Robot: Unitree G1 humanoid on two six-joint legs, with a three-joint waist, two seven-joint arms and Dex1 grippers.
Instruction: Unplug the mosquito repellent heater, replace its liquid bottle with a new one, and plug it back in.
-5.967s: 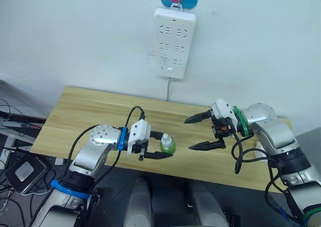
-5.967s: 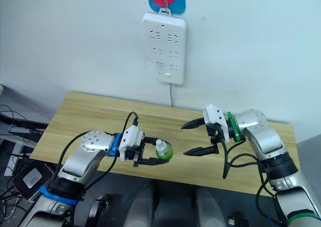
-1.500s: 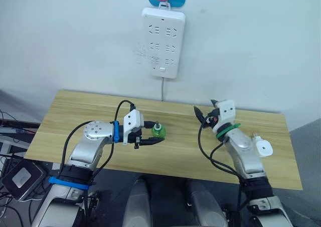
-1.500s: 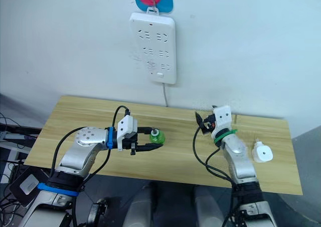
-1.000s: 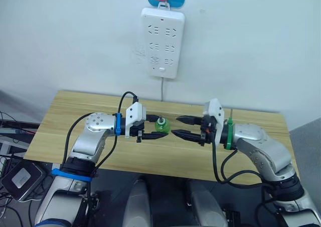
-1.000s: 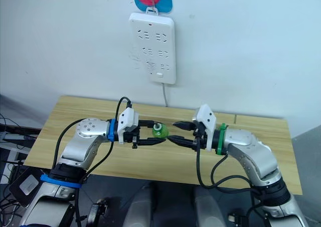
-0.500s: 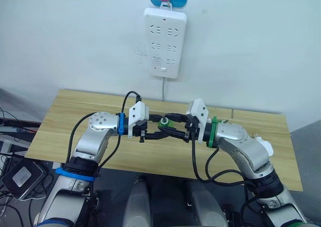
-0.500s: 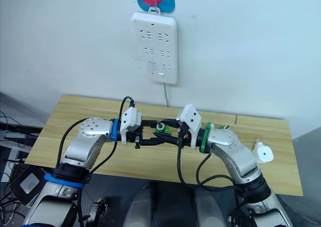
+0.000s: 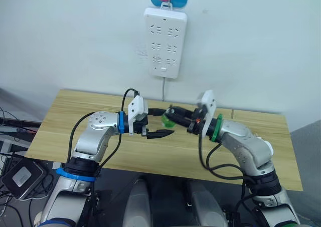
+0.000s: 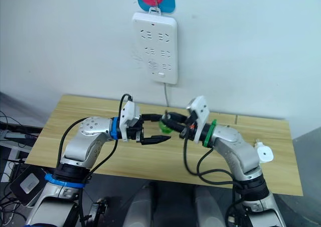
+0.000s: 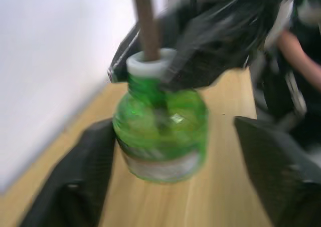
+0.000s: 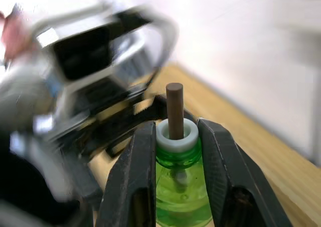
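Between claws: green liquid bottle (image 12: 181, 187), brown wick, white collar; right claw (image 12: 176, 137) clamps it, left claw (image 9: 161, 123) spread wide.

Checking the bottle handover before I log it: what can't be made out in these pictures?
- Green bottle: label blurred in the left wrist view.
- Heater: too small in the eye views to see prongs or socket; partly behind the right arm.
- Left gripper: blurred in the right wrist view.

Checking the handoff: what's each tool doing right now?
Left tool: open, holding nothing.
Right tool: closed on the green bottle.
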